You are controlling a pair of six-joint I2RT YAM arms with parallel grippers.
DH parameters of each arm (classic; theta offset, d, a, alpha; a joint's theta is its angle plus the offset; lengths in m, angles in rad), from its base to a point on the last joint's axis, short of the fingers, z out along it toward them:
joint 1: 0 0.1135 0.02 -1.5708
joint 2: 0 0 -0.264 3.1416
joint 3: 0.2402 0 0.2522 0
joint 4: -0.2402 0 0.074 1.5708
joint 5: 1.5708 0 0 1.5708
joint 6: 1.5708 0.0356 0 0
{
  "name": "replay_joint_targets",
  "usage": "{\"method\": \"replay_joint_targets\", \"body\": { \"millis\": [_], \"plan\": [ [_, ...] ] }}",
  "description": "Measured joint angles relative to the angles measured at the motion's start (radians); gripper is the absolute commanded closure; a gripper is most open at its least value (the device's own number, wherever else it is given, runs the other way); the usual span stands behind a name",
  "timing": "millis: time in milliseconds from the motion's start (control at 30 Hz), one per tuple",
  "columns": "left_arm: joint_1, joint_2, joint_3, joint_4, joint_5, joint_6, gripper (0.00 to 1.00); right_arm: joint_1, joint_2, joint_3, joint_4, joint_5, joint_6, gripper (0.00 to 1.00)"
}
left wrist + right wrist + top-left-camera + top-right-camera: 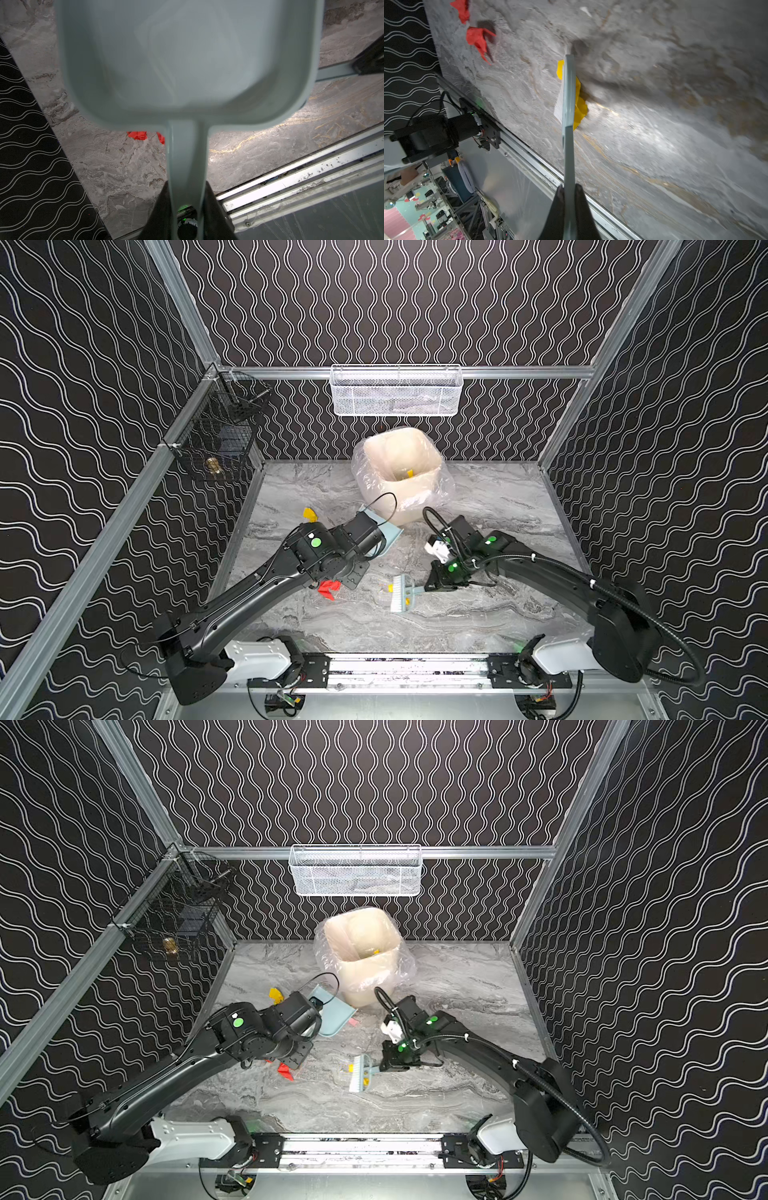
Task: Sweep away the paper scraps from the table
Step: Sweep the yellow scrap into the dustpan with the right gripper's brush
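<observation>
Left hand (187,193) clenched on dustpan (187,52) handle, pan just beside bin (415,489), which stands at 12 o'clock on desk (519,506). Right hand (569,195) clenched on brush (569,93) handle, brush head near desk centre, slightly toward 6 o'clock. 2 red paper scraps (329,588) at 8 o'clock, partly under left arm. 1 yellow paper scrap (309,514) at 10 o'clock. Yellow pieces (580,104) against brush head. 1 pink scrap (353,1021) beside dustpan. 1 yellow bit (410,473) inside bin.

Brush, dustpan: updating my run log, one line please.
left gripper: shut on dustpan; right gripper: shut on brush; yellow scrap: at brush head; red scraps: on table
</observation>
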Motion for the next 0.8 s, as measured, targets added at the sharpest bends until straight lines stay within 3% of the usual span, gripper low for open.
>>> {"method": "replay_joint_targets", "body": {
  "millis": [133, 500, 800],
  "plan": [
    [-0.039, 0.0, -0.029, 0.0, 0.014, -0.02, 1.0, -0.083, -0.059, -0.002, -0.072, 0.018, -0.042, 1.0],
    [-0.122, 0.034, -0.084, 0.005, 0.037, -0.071, 1.0, -0.09, -0.018, 0.1, -0.1, -0.032, -0.07, 1.0],
    [-0.199, 0.092, -0.116, 0.012, 0.054, -0.096, 1.0, -0.157, 0.027, 0.106, -0.139, 0.019, -0.124, 1.0]
  ]
}}
